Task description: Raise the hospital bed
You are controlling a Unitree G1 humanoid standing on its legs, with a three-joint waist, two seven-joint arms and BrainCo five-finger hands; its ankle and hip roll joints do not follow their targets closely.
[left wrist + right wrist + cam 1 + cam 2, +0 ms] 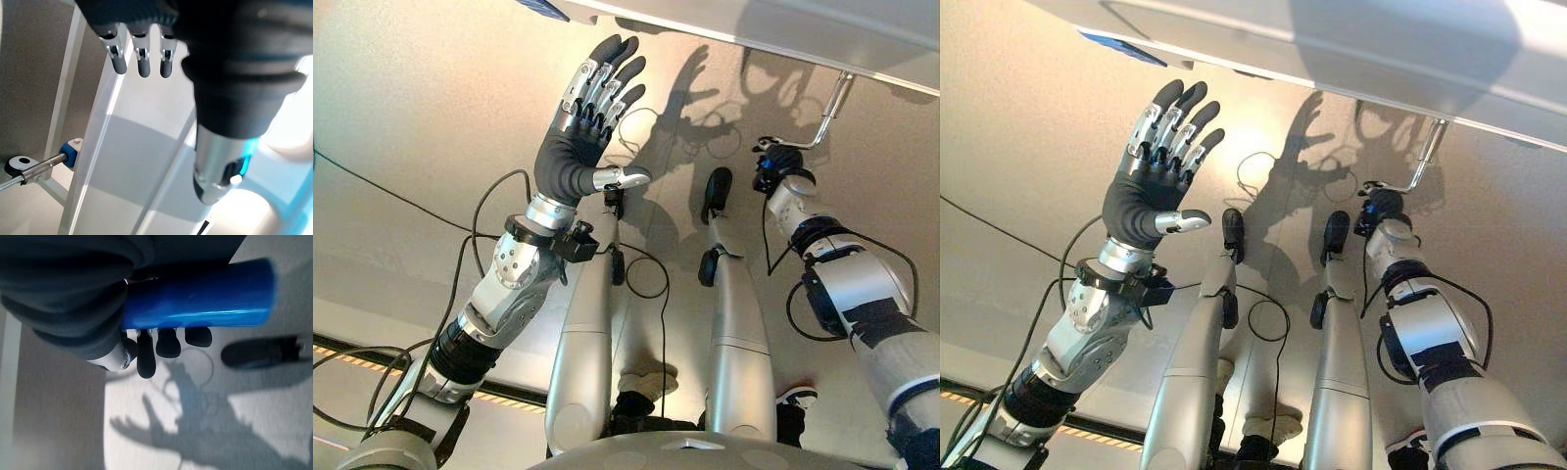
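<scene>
The pale edge of the hospital bed (754, 24) runs across the far side above the floor. A bent metal crank rod (829, 113) hangs down from it at the right. My right hand (778, 162) is at the rod's lower end, and its fingers (166, 345) are curled round the blue crank handle (195, 293). My left hand (578, 147) is held up in the air to the left, fingers straight and thumb out, holding nothing. Past its fingers (142, 61), the left wrist view shows white bed frame bars (68, 88) and a blue-collared metal fitting (68, 152).
Bare beige floor lies under the bed edge. A strip of yellow-and-black tape (342, 354) crosses the floor at the near left. A person's shoes (646, 382) stand close behind me.
</scene>
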